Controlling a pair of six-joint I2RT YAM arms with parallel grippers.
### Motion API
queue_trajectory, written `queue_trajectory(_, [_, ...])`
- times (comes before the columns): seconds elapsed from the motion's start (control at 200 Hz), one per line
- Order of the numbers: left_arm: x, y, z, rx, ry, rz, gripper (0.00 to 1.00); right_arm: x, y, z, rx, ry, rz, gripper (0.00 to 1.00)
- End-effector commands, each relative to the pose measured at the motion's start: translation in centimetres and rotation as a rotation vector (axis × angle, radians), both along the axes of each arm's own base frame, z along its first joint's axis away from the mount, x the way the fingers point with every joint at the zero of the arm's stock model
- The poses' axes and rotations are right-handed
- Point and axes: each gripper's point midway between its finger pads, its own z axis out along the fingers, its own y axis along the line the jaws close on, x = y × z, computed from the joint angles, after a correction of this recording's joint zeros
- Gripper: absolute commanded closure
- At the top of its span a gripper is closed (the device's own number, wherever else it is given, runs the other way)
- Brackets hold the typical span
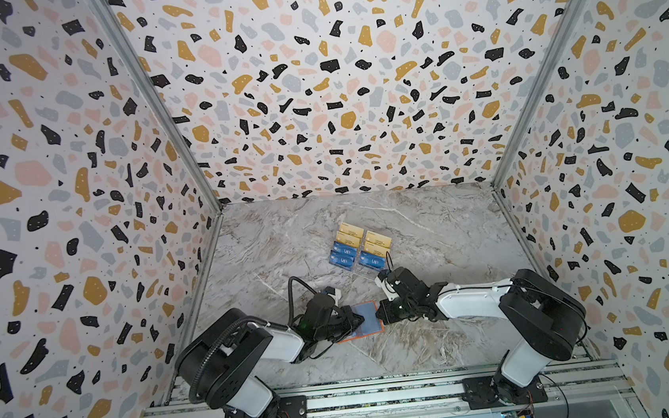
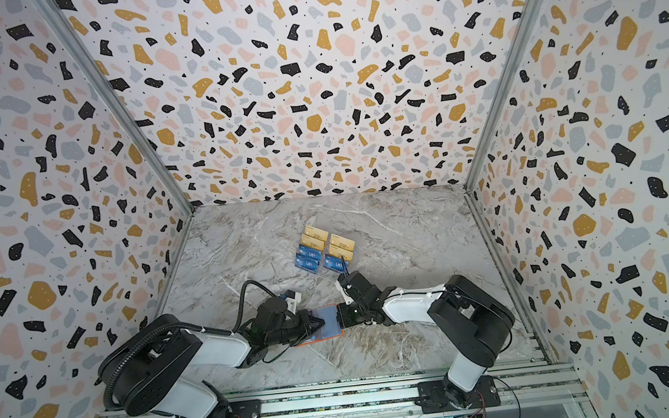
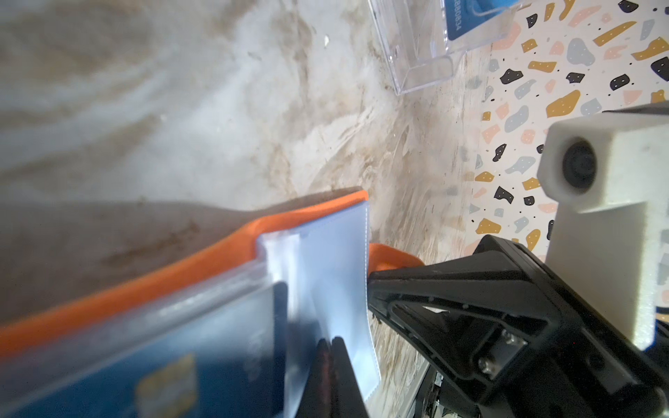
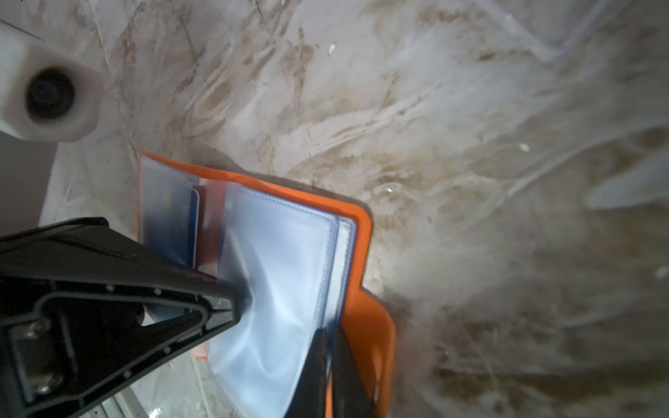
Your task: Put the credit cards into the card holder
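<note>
The orange card holder (image 1: 372,327) (image 2: 319,340) lies open on the marble table between my two grippers. My left gripper (image 1: 360,320) (image 3: 331,342) is shut on one clear sleeve (image 3: 333,260) of it. My right gripper (image 1: 380,312) (image 4: 327,331) is shut on the holder's right edge, pinching the sleeve ends against the orange cover (image 4: 369,325). One blue credit card (image 4: 179,217) (image 3: 163,369) sits inside a sleeve. More credit cards (image 1: 362,244) (image 2: 325,247), gold and blue, stand in a clear rack farther back.
The clear acrylic rack (image 3: 427,47) stands just beyond the right gripper, near mid-table. Patterned walls close in the table on three sides. Aluminium rails (image 1: 382,396) with the arm bases run along the front edge.
</note>
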Motion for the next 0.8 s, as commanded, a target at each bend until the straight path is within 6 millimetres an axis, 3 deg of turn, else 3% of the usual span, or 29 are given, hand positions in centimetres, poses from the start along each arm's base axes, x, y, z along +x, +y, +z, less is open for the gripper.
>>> queue_trajectory(0.0, [0.2,0.0,1.1,-0.026,-0.062,-0.016,1.0,0.3,0.7,2.1,0.043,-0.03,-0.004,0.92])
queue_trajectory(0.31, [-0.5,0.4,2.1,-0.041,-0.099,-0.035,1.0,0.3,1.1,2.9,0.07,-0.033,-0.001,0.92])
queue_trajectory(0.611, [-1.0,0.6,1.7,-0.034,-0.093,-0.05,0.99,-0.5,1.9,4.5,0.077,-0.068,0.027,0.92])
queue_trajectory(0.796, [-1.1,0.5,1.8,-0.039,-0.095,-0.055,0.98,-1.0,2.6,4.0,0.089,-0.044,0.058,0.92])
